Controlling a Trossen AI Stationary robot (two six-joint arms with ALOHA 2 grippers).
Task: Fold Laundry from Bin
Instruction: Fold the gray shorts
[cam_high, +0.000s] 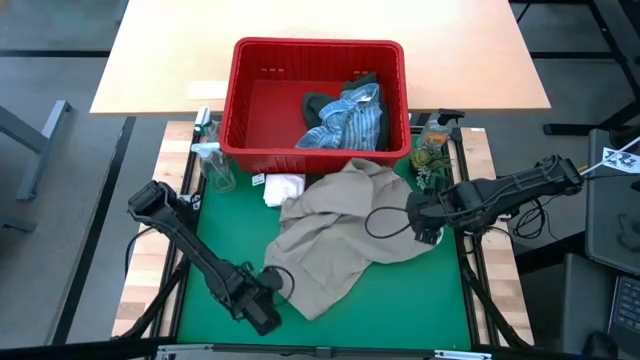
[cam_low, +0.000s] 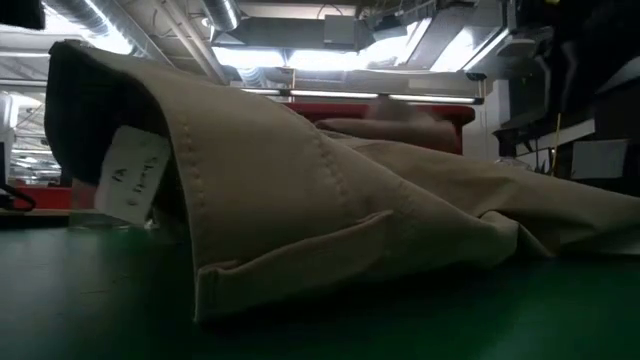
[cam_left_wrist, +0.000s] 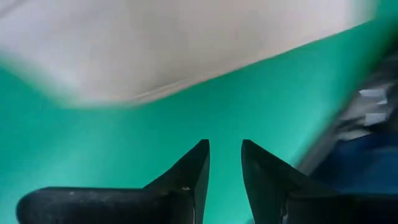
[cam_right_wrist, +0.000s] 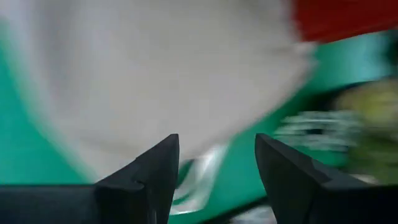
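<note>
Lying crumpled across the green mat of the table, the tan garment spreads just in front of the red bin, where the blue-white striped shirt and a dark green garment sit. A small white cloth lies beside the tan garment's far-left edge. The left gripper sits at the garment's near-left corner, fingers slightly parted and holding nothing. The right gripper is at its right edge, fingers wide apart, empty.

Green table mat, tan garment spread, white cloth, red bin at back
</note>
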